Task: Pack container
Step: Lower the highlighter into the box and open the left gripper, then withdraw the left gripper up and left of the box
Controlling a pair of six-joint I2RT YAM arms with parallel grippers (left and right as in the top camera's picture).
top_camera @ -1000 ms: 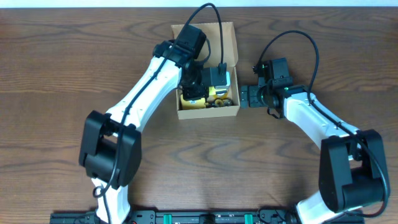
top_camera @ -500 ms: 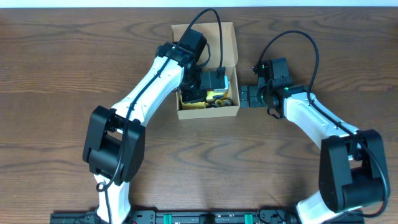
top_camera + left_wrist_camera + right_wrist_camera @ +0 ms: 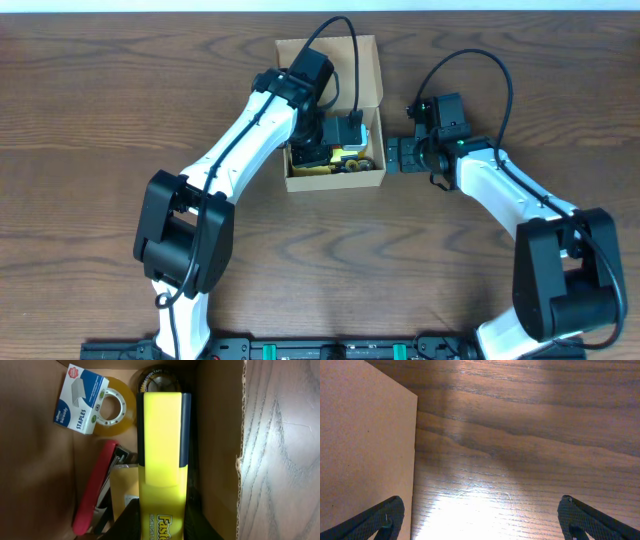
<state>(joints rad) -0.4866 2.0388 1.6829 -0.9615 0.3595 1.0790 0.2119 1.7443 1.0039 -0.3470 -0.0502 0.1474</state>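
Right now the container (image 3: 335, 181) stands on the wooden table (image 3: 100, 120), a little behind the middle, between the two arms, and its flap lid (image 3: 345, 60) lies open toward the far side. The left gripper (image 3: 162, 527) is reaching down inside the container, and its fingers (image 3: 127, 521) are pinching a yellow highlighter (image 3: 162, 460) with dark blue sides, one finger on each side of it. This highlighter lies along the box wall that is on the right in the wrist view. Beside it on the box floor I see a red stapler (image 3: 97, 490), which is partly over a tan flat piece (image 3: 125, 487). Further in there is a white and blue box of staples (image 3: 80, 400) leaning on a clear tape roll (image 3: 112, 407), and a darker tape roll (image 3: 160, 377) in the corner. The right gripper (image 3: 482, 522) is low over the table, just beside the right outside wall of the container. Its fingers are spread wide apart and hold nothing.
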